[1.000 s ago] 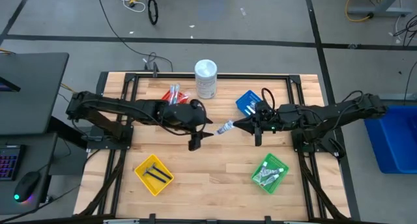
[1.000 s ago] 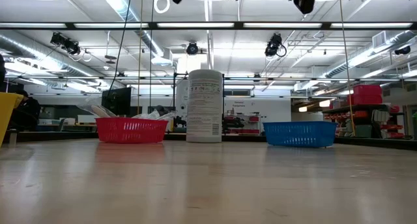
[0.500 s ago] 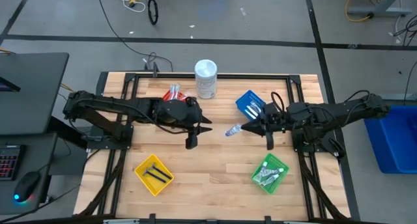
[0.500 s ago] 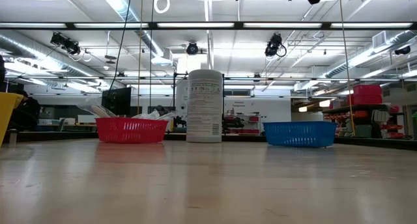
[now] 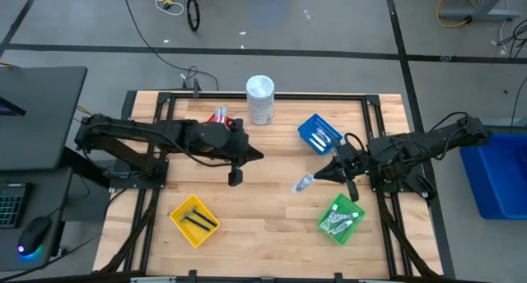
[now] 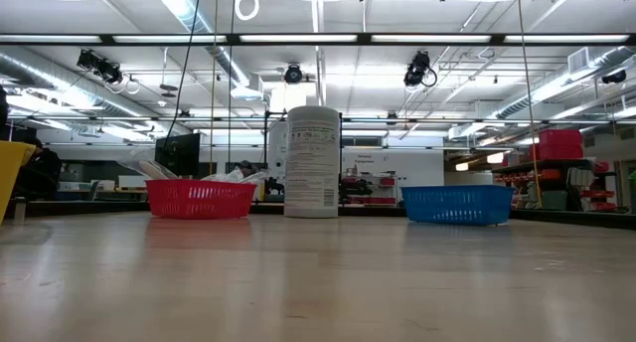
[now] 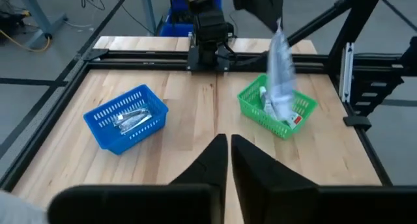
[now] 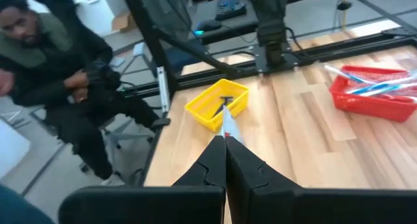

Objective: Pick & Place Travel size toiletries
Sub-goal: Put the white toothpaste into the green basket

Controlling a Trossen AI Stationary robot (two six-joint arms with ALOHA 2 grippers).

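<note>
Right gripper point(image 5: 317, 178) is pinched on a small grey-white toiletry packet point(image 5: 304, 184), held above the wooden table point(image 5: 272, 201) beside the green plastic basket point(image 5: 356, 210); left gripper point(image 5: 262, 156) is pressed together, empty.

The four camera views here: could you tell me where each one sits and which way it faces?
High view: overhead, looking straight down; both arms show, right gripper holding a small tube.
Low view: at tabletop height, looking level past the white container; barely any arm.
Left wrist view: past left gripper toward the green basket.
Right wrist view: past its fingers toward the yellow basket.
Both wrist views share the tube.
</note>
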